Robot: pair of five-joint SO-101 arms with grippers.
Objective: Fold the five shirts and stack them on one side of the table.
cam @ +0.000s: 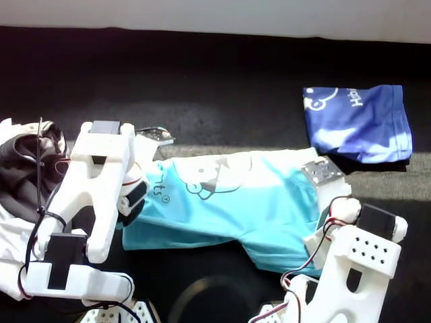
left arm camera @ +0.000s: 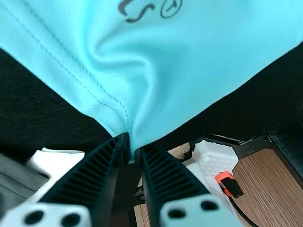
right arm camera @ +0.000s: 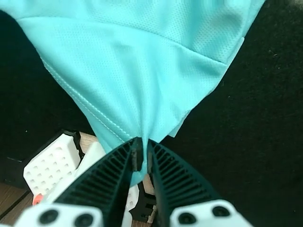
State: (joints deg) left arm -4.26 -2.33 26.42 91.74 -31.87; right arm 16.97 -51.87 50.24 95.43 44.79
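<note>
well, blue shirt (cam: 357,121) (folded) lies nr the teal shirt (cam: 229,202).

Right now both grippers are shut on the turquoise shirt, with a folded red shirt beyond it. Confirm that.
Wrong colour: the folded shirt is blue, not red, as the high view shows. The left gripper and right gripper are indeed both shut on the turquoise shirt.

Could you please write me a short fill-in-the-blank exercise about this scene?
1. The left gripper and right gripper are both ____ on the turquoise shirt.
2. The folded shirt lying apart on the table is ____ in colour.
3. The pile of shirts lies on the ____ gripper's side.
Missing: shut; blue; left.
</note>
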